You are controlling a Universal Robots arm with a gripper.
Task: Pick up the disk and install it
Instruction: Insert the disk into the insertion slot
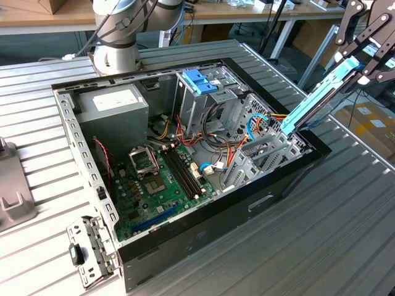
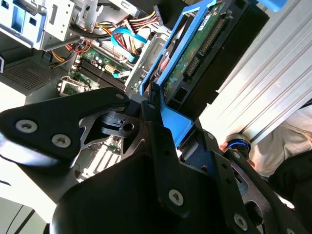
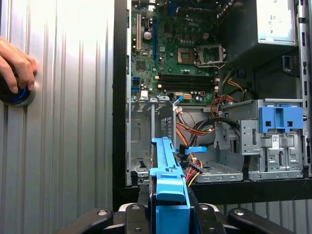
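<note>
- Lying at the exterior view's left edge on the ribbed metal table (image 1: pixel 345 209): a grey bracket (image 1: pixel 12 191); nearer the camera, just beside the case corner, a loose perforated metal panel (image 1: pixel 92 246).
- Open computer case (image 1: pixel 290 179), black-walled, on its side at the table's middle; the robot arm's base (image 1: pixel 117 43) stands just beyond its far left corner.
- Inside the case, left to right in the exterior view: grey power supply (image 1: pixel 114 105) at far left; green motherboard (image 1: pixel 163 179) nearer; metal drive cage topped by a darker blue latch piece (image 1: pixel 200 80) at far centre; bundled coloured cables (image 1: pixel 253 126); an empty grey drive bay (image 1: pixel 259 154) against the right wall.
- Gripper (image 1: pixel 355 68) at the exterior view's upper right, fingers pressed on the disk (image 1: pixel 318 95), pinching its upper end.
- Disk tilted steeply, light blue carrier edge showing, lower end at the case's right rim, over the empty bay; the first wrist view has the carrier (image 3: pixel 168 185) rising from between the fingers toward that bay (image 3: pixel 144 141).
- Person's hand (image 3: pixel 14 66) resting on a round blue-ringed button on the table, well apart from the case.
</note>
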